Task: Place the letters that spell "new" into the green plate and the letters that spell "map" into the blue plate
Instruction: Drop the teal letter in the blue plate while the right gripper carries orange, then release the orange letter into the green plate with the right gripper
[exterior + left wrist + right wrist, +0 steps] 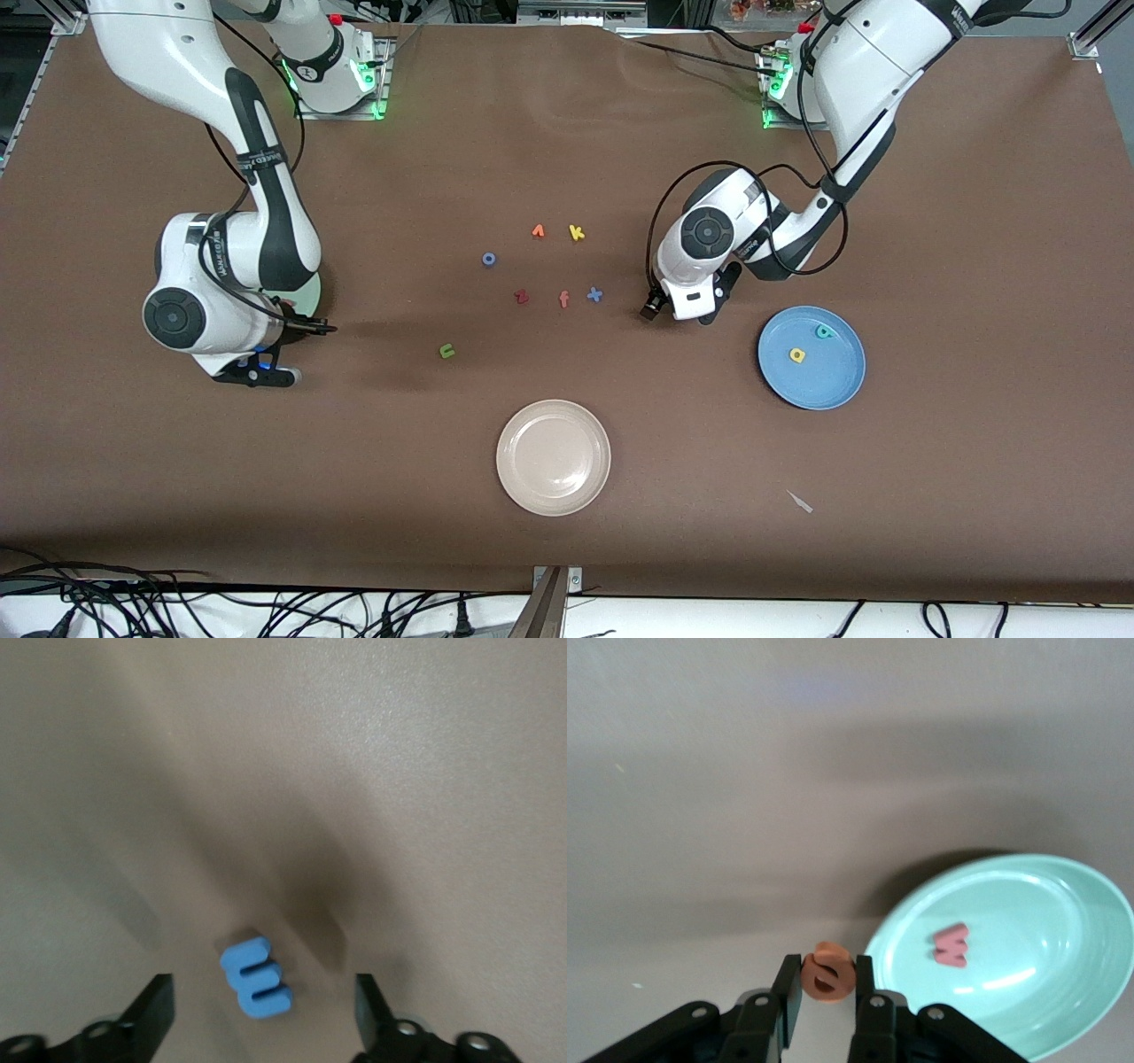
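My left gripper [263, 1014] is open and low over the table, and the blue m [255, 978] lies flat between its fingers, touching neither. In the front view the left gripper [700, 312] hides the m. The blue plate [811, 390] holds the yellow a [797, 355] and the teal p [824, 332]. My right gripper [827, 988] is shut on the orange e [827, 973], just beside the rim of the green plate [1028, 904]. In that plate lies the salmon-pink w [951, 945]. The right arm hides most of the green plate [312, 292]. The green n [447, 351] lies on the table.
A beige plate [554, 456] stands nearer the front camera, mid-table. Loose letters lie in the middle: blue o [488, 259], an orange letter [538, 231], yellow k [577, 232], dark red z [522, 297], salmon f [563, 299] and blue x [594, 294].
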